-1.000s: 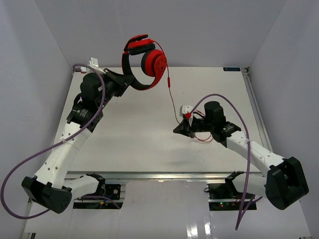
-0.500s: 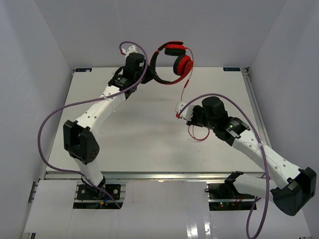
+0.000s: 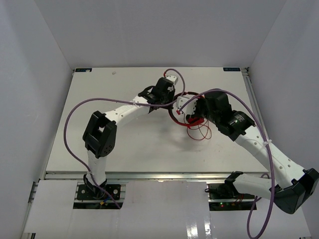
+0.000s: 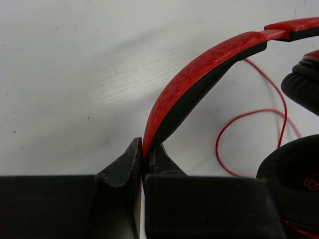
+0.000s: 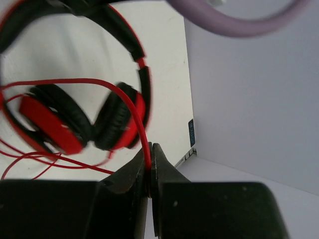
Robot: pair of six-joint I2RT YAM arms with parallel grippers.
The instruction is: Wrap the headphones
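Observation:
The red headphones sit low at the table's middle, mostly hidden under both wrists in the top view. My left gripper is shut on the red-and-black headband; the black earcup pads show at the right. It also shows in the top view. My right gripper is shut on the thin red cable, well above the earcups. It shows in the top view too. Loose cable loops lie on the table just in front of it.
Thick purple robot cables arc over both arms. The white table has a metal rail along its right edge and grey walls on three sides. The two wrists are crowded close together at the centre.
My left arm has swung the headphones from high at the back down to the table's middle, below my right gripper. The right gripper has kept the cable and shifted slightly back.

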